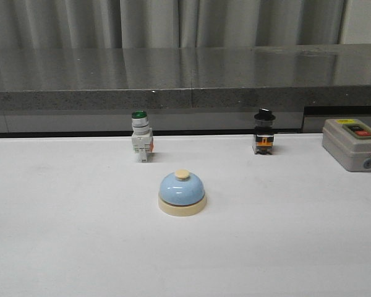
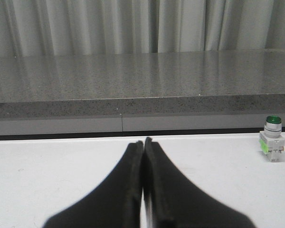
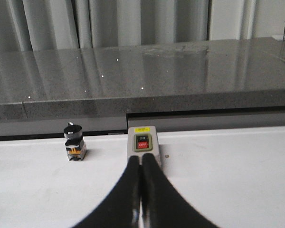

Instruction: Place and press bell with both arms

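Note:
The bell [image 1: 182,192], a glossy light-blue dome on a cream base with a cream knob, stands upright on the white table [image 1: 62,235] near its middle in the front view. Neither arm shows in the front view. My left gripper [image 2: 144,142] is shut and empty, well above the white table; the bell does not show in the left wrist view. My right gripper [image 3: 142,159] is shut and empty, its tips in front of the grey switch box [image 3: 142,144]; the bell does not show there either.
A green-capped white push-button switch [image 1: 141,136] stands behind the bell to the left; it also shows in the left wrist view [image 2: 271,138]. A black-knobbed switch [image 1: 264,132] [image 3: 74,141] stands at the back right. A grey on/off switch box [image 1: 353,143] lies far right. A dark stone ledge [image 1: 185,77] bounds the back.

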Robot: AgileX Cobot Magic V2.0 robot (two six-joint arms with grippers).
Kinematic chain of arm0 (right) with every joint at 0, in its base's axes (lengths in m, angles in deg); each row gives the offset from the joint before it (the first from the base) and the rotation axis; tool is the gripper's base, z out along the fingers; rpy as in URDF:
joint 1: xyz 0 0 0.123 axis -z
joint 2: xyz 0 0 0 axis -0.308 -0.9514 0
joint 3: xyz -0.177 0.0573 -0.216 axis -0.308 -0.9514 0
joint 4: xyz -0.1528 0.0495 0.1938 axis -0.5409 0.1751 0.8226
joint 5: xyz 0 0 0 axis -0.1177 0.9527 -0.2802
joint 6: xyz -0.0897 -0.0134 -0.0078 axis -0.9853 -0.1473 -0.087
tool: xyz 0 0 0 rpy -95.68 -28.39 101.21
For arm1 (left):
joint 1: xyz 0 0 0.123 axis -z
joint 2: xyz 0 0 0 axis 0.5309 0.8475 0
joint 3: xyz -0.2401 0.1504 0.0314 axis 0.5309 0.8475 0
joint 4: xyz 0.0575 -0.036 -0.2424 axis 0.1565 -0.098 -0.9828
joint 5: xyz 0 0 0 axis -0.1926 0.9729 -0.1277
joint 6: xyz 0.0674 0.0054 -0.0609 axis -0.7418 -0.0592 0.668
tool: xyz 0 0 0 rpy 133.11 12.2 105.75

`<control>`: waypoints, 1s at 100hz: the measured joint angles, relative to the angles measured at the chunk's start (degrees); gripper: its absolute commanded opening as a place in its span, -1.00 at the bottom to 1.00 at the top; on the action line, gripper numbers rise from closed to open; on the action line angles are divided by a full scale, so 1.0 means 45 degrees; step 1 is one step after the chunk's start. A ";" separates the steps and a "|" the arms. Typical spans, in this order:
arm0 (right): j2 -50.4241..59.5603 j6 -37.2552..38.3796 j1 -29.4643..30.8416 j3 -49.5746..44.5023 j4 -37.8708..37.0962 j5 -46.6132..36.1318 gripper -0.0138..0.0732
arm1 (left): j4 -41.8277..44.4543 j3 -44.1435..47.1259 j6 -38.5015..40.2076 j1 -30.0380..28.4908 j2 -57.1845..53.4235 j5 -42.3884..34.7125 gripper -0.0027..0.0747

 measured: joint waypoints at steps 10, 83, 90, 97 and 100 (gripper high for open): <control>-0.0534 0.0000 0.0022 0.0876 0.0000 0.0672 -0.84 | 0.0000 0.0000 0.0000 0.0000 0.0000 0.0000 -0.98; -0.9673 0.0000 -0.0422 0.6550 0.0000 0.2534 -0.84 | 0.0000 0.0000 0.0000 0.0000 0.0000 0.0088 -0.98; -1.0575 0.0000 -0.0807 0.7187 0.0000 0.2983 -0.84 | 0.0000 0.0000 0.0000 0.0000 0.0000 0.0088 -0.98; -1.1507 0.0000 -0.1262 0.7834 0.0000 0.3442 -0.84 | 0.0000 0.0000 0.0000 0.0000 0.0000 0.0088 -0.98; -1.1872 0.0000 -0.1457 0.8165 0.0000 0.3639 -0.84 | 0.0000 0.0000 0.0000 0.0000 0.0000 0.0088 -0.98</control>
